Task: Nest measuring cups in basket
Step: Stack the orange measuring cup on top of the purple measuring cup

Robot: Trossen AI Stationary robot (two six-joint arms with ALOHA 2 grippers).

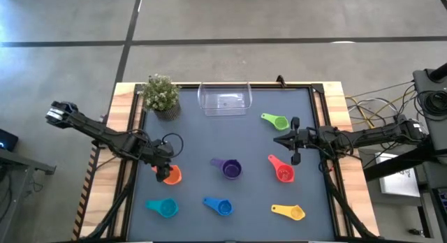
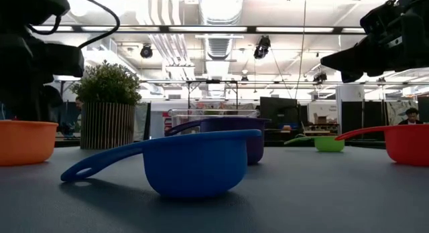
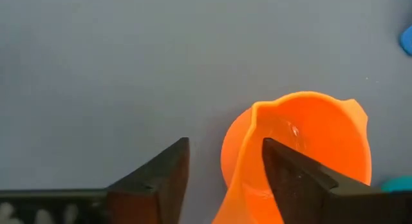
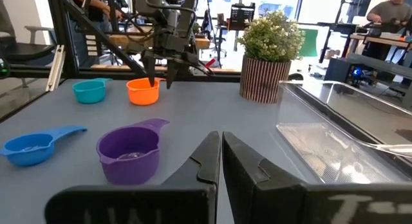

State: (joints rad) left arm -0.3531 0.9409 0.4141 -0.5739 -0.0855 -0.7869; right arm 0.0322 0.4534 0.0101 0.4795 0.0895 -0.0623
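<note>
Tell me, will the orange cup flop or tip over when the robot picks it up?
Probably no flopping: the orange cup looks like stiff moulded plastic that holds its round shape. It seems light, being small and thin-walled. It might tilt, though, because the left gripper sits open astride one side of the rim, near the handle, not over the middle.

My work table has a flat dark grey top (image 1: 230, 201) and pale wooden edges (image 1: 126, 103). A small green potted plant in a striped pot (image 2: 110, 106) stands at its far left corner. The grey concrete floor (image 1: 279, 19) has dark lines across it. Behind the table I see a big room with white ceiling pipes (image 2: 218, 12), hanging lamps, desks and dark screens (image 2: 278, 112). A person (image 4: 389, 11) stands far back.
</note>
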